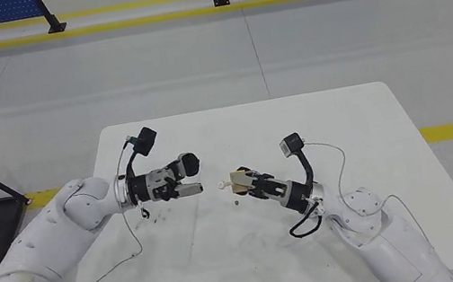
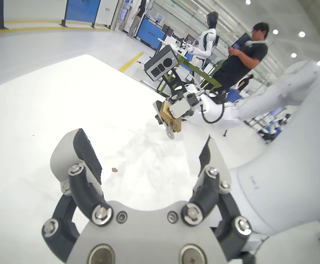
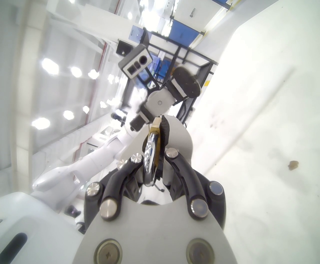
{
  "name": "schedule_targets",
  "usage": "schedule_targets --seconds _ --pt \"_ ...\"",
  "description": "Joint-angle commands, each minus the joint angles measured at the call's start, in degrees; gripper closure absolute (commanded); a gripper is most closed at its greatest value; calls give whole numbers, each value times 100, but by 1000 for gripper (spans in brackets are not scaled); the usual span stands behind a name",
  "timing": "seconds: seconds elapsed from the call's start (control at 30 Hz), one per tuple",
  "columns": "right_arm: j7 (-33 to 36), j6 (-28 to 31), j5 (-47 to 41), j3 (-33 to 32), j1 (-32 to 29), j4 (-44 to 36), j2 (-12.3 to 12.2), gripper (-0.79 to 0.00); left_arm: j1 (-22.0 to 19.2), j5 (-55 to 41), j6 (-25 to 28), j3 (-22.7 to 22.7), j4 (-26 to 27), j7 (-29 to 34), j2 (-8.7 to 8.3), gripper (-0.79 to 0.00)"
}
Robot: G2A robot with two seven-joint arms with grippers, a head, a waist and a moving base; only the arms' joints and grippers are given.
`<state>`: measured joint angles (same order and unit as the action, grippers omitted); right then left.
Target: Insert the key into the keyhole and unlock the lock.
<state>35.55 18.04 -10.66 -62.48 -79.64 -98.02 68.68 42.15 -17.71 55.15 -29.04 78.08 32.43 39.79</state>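
So the brass padlock (image 2: 171, 117) is clamped tight in the right gripper (image 3: 156, 130) over the white table (image 1: 342, 121), and a silver key (image 2: 170, 132) is seen sticking out of its bottom end. The left gripper (image 2: 146, 145) is spread wide with nothing gripped, and it's pointed at the padlock from close by without touching it.
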Motion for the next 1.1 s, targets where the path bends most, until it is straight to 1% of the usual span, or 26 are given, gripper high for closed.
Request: schedule_targets --seconds 0.0,0.13,0.17,0.3,0.33,0.63,0.7,0.77,0.87,0.93,1.07 --pt "0 0 0 0 0 0 0 0 -87 -1275 -354 56 -28 1057 -7 -785" --pt "0 0 0 0 0 0 0 0 -192 -2603 -847 44 -63 2390 -1 -785" --pt "0 0 0 0 0 0 0 0 -200 -2870 -937 17 -105 2606 6 -785" --pt "0 0 0 0 0 0 0 0 -134 -3640 -1449 -32 -129 3119 67 -785" --pt "0 0 0 0 0 0 0 0 -125 -3711 -1526 -41 -168 3196 78 -785" --pt "0 0 0 0 0 0 0 0 -125 -3711 -1526 -41 -168 3196 78 -785" --pt "0 0 0 0 0 0 0 0 -24 -3487 -1598 -58 -97 2998 88 -785" --pt "0 0 0 0 0 0 0 0 111 -3495 -1641 -64 12 2963 110 -785" --pt "0 0 0 0 0 0 0 0 204 -3490 -1826 -95 -34 2982 153 -785" --pt "0 0 0 0 0 0 0 0 261 -3487 -1839 -118 -48 2991 190 -785" --pt "0 0 0 0 0 0 0 0 350 -3631 -1693 -173 -96 3175 284 -785"
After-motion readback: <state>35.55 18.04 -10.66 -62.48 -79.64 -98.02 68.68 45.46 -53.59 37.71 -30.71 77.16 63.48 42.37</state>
